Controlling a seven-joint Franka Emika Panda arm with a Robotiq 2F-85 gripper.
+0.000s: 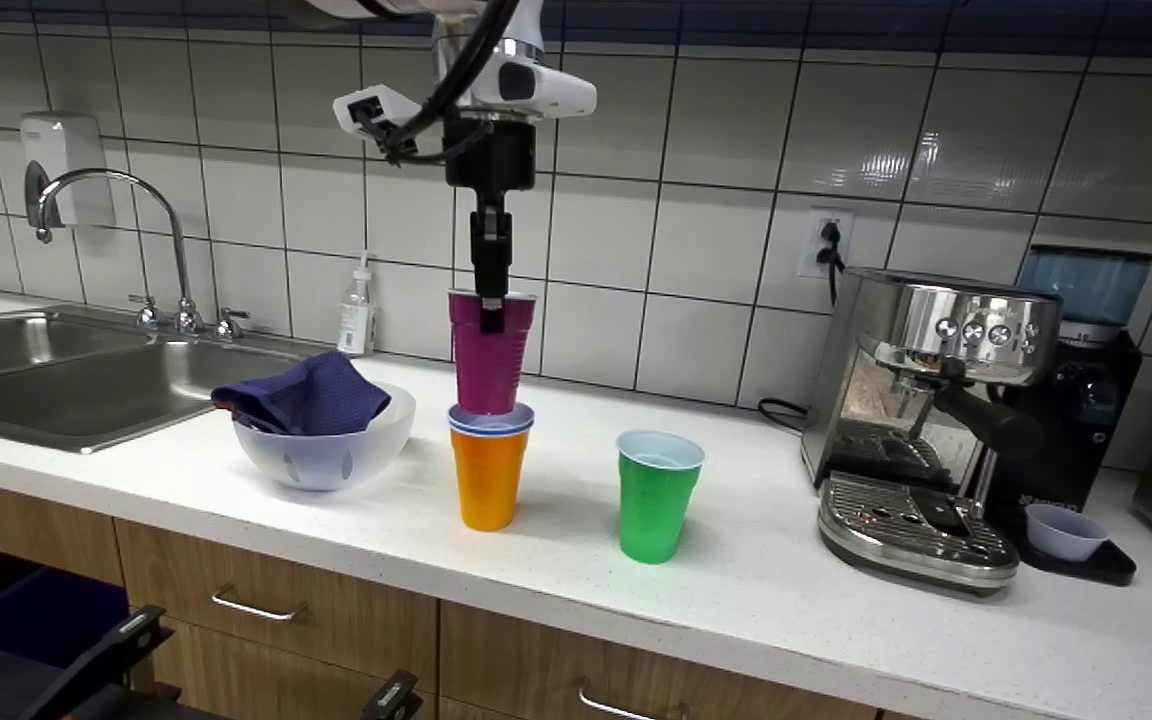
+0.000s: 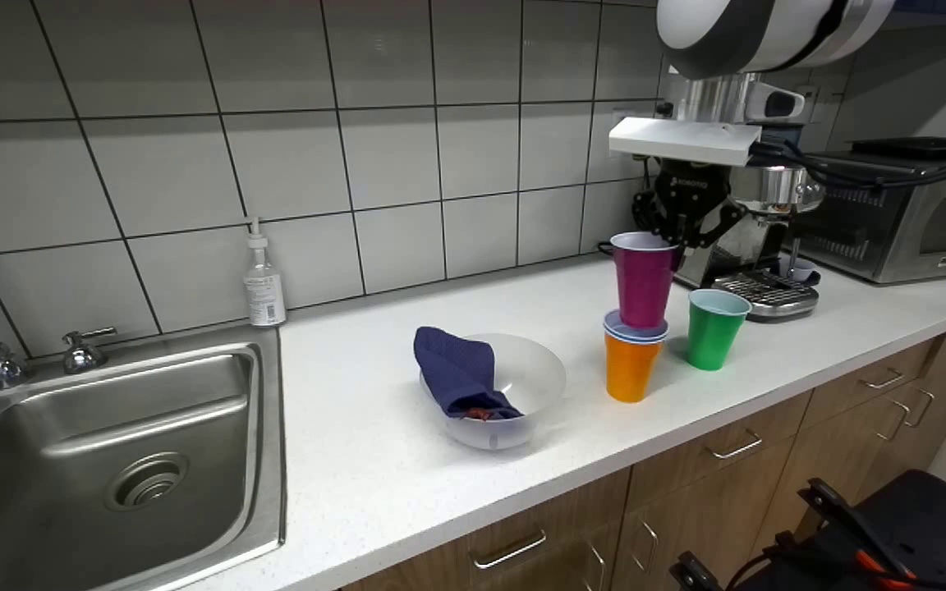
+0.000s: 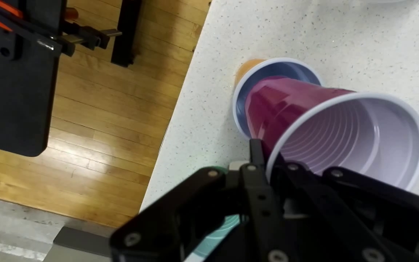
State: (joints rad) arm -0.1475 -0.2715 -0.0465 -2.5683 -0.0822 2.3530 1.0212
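Observation:
My gripper (image 1: 492,312) is shut on the rim of a magenta cup (image 1: 488,360). In the wrist view the gripper (image 3: 267,154) has one finger outside the cup wall and one inside. The magenta cup (image 2: 645,287) is upright. Its base is at the mouth of an orange cup (image 1: 489,480) standing on the counter; how far it sits inside I cannot tell. The orange cup (image 2: 631,371) shows a doubled pale-blue rim, as if another cup is nested in it. A green cup (image 1: 656,500) stands apart beside it, and is partly hidden by the gripper in the wrist view.
A translucent bowl (image 1: 331,455) with a dark blue cloth (image 1: 311,395) stands beside the cups on the white counter (image 1: 556,530). A sink (image 2: 144,410), a soap bottle (image 2: 264,283), an espresso machine (image 1: 936,400) and a microwave (image 2: 925,213) are along the counter. A tiled wall is behind.

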